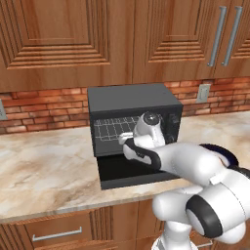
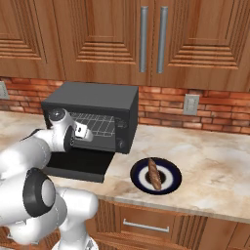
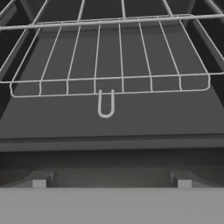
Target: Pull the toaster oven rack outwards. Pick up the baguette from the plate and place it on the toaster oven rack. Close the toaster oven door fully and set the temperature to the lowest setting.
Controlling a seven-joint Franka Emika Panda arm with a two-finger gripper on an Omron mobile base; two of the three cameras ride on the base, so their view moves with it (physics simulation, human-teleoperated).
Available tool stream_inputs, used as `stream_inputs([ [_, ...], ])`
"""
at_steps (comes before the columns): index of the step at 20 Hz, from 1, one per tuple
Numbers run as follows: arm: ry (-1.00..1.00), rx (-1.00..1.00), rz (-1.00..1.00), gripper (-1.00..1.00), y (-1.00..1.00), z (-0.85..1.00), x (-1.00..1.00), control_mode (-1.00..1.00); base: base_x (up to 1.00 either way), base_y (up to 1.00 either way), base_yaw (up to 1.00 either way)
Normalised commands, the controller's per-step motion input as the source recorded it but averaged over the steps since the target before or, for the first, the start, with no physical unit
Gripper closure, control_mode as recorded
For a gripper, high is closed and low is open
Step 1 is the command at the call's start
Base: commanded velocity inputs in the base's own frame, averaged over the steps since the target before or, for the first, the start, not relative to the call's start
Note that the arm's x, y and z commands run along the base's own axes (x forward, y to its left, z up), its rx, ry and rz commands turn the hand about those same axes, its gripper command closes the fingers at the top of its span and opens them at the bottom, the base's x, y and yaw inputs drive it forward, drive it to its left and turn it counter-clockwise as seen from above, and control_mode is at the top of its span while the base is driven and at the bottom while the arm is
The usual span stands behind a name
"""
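The two-finger gripper [image 3: 109, 177], jaws spread wide, faces the silver wire rack [image 3: 109, 57] inside the boxy dark toaster oven [image 1: 132, 100]; the white arm hides part of the oven's front.

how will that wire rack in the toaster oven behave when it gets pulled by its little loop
The toaster oven rack is a thin open wire grid, so probably light and fairly stiff. Its small front loop sits centred, so a pull there should likely slide it straight. The claw has tips spread wide, so grip looks narrow and possibly slippery.
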Motion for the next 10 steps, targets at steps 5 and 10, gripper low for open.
stream_inputs([
  [5, 0.0, 0.0, 0.0, -1.0, 0.02, -0.01, 0.15, -1.0, 0.0, 0.0, 0.0],
  [10, 0.0, 0.0, 0.0, -1.0, 0.08, -0.02, 0.17, -1.0, 0.0, 0.0, 0.0],
])
